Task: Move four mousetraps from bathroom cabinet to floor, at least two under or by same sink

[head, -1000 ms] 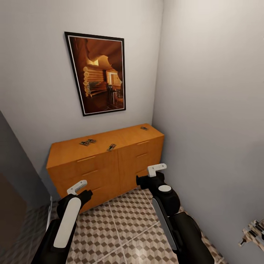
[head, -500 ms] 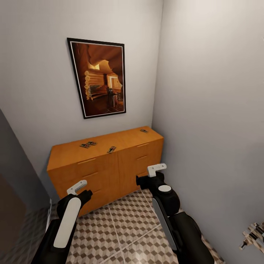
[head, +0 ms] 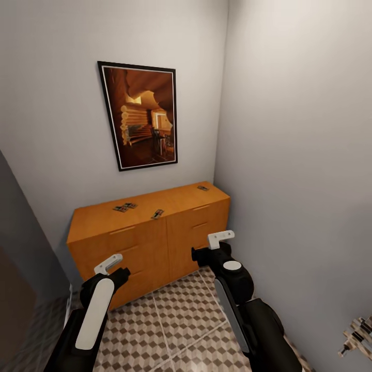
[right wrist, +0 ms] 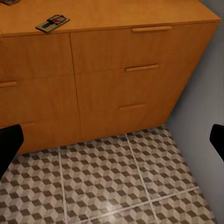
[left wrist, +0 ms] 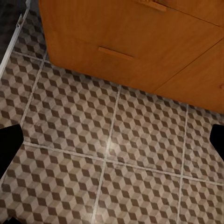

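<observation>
The orange-tan cabinet (head: 150,232) stands against the back wall ahead of me. Mousetraps lie on its flat top: two close together (head: 124,207), one by the front edge (head: 157,213), one at the right end (head: 203,188). The right wrist view shows the front-edge mousetrap (right wrist: 52,22) above the drawers. My left gripper (head: 110,264) and right gripper (head: 220,237) hang open and empty in front of the cabinet, above the cube-patterned bathroom floor (head: 170,320). Dark fingertips (left wrist: 9,145) sit wide apart in the left wrist view. The sink is out of view.
A framed picture (head: 139,114) hangs above the cabinet. A grey wall (head: 299,170) closes the right side, with a small tan and dark object (head: 356,331) low against it. A dark panel (head: 15,258) stands at the left. Open tiled floor lies between me and the cabinet.
The whole view has shifted: picture and cabinet sit lower and look slightly smaller, so the camera moved. Both arms hold the same pose and the mousetraps lie where they were.
</observation>
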Tool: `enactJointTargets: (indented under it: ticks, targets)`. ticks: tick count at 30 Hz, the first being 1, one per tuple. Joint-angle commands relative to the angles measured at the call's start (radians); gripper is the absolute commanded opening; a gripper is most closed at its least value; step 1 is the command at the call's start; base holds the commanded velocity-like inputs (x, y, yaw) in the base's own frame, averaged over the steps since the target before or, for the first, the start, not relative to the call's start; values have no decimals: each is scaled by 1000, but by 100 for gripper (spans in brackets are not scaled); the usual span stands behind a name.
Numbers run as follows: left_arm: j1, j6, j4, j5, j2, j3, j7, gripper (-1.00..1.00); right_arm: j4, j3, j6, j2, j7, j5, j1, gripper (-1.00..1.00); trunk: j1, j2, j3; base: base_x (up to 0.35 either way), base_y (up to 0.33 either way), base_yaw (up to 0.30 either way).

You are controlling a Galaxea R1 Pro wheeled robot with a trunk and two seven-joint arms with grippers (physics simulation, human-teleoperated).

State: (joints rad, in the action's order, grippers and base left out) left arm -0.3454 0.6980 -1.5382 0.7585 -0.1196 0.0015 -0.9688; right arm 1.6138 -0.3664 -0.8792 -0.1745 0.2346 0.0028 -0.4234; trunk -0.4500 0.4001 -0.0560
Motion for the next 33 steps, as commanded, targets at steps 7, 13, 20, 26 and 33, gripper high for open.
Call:
enactJointTargets:
  ticks: [7,13,20,26,33]
  targets:
    - [1,0,0,-3,0,-3,-2,100,0,1,-1,0,-3,0,0,100,0,0,12,0,0,0]
    - [2,0,-2,-5,0,-11,-4,100,0,4,-2,0,-4,-3,0,100,0,0,19,126,0,0]
    - [2,0,-4,-5,0,-13,-5,100,-1,5,-1,0,-5,-9,0,100,0,0,22,278,0,0]
    - [2,0,-5,-6,1,-14,-5,100,0,7,0,0,-7,-11,-1,100,0,0,22,332,-35,0]
    - [30,16,-33,-7,14,-32,-27,100,1,25,12,0,9,-17,-16,100,0,0,22,97,-19,0]
